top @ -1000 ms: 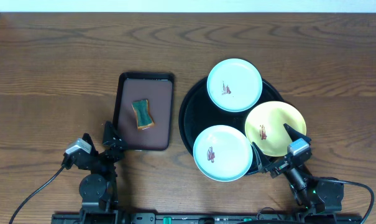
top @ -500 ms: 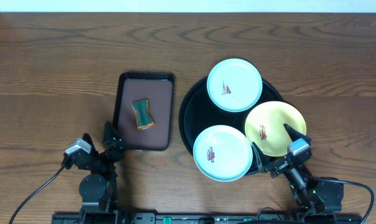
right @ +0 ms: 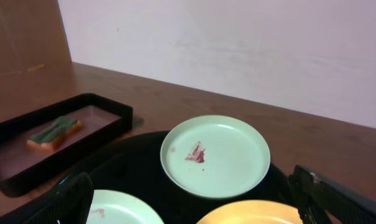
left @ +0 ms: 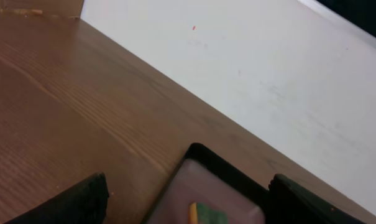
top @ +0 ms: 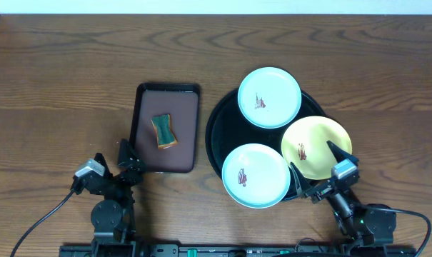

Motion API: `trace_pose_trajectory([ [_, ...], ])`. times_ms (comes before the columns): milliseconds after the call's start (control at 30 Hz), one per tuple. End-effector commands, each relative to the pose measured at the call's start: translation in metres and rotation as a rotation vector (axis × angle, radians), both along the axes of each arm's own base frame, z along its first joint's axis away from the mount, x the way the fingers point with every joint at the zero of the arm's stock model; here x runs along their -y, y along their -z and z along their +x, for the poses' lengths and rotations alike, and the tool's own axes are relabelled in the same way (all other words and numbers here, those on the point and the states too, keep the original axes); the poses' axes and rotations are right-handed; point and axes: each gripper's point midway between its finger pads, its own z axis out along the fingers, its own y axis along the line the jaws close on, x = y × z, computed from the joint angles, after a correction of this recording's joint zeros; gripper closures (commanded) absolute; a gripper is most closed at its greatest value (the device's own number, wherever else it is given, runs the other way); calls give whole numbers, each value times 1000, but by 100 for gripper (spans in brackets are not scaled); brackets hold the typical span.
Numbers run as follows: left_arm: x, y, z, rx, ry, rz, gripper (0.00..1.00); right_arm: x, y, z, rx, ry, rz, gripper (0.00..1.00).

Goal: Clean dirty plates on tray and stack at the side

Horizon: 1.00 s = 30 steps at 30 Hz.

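Two mint-blue plates (top: 269,97) and one yellow plate (top: 315,146), all red-smeared, lie on your black tray (top: 216,135), while your left gripper (top: 110,151) by the brown tray (top: 183,121) and right gripper (top: 310,155) at the yellow plate's near edge both gape wide, empty.

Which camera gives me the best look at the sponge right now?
Overhead: the sponge is whole and unobstructed in the brown tray. Right wrist shows it obliquely, far left; left wrist catches only its edge at the frame bottom.

Red-smeared mint plates (top: 269,98), black tray (top: 216,135)
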Motion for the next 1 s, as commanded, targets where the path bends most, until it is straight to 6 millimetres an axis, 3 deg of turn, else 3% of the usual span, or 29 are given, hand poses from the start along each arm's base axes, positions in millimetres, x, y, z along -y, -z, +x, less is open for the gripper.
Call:
trace_pose_trajectory([
  [0, 1, -3, 2, 35, 10, -19, 16, -3, -15, -3, 50, -27, 36, 1],
  [100, 20, -32, 4, 129, 121, -22, 16, -3, -33, -5, 58, -31, 119, 1],
  [233, 23, -70, 0, 168, 138, 20, 16, 9, -59, -2, 43, 50, 84, 1],
  [367, 27, -109, 8, 38, 162, 29, 16, 12, -101, 7, -35, 78, -9, 1],
  [467, 44, -145, 27, -67, 261, 30, 16, 11, -133, 24, -162, 72, -19, 1],
  [567, 65, -165, 48, -213, 388, 25, 16, 9, -152, 45, -352, 71, -35, 1],
  [667, 74, -163, 60, -378, 441, -19, 16, 8, -155, 59, -508, 70, -50, 1],
  [767, 75, -144, 72, -551, 441, -55, 16, 8, -156, 77, -618, 56, -99, 1],
  [833, 76, -124, 80, -631, 444, -79, 16, 1, -156, 87, -682, 32, -41, 1],
  [967, 81, -84, 75, -800, 465, -131, 16, -8, -149, 91, -755, 1, 36, 1],
])
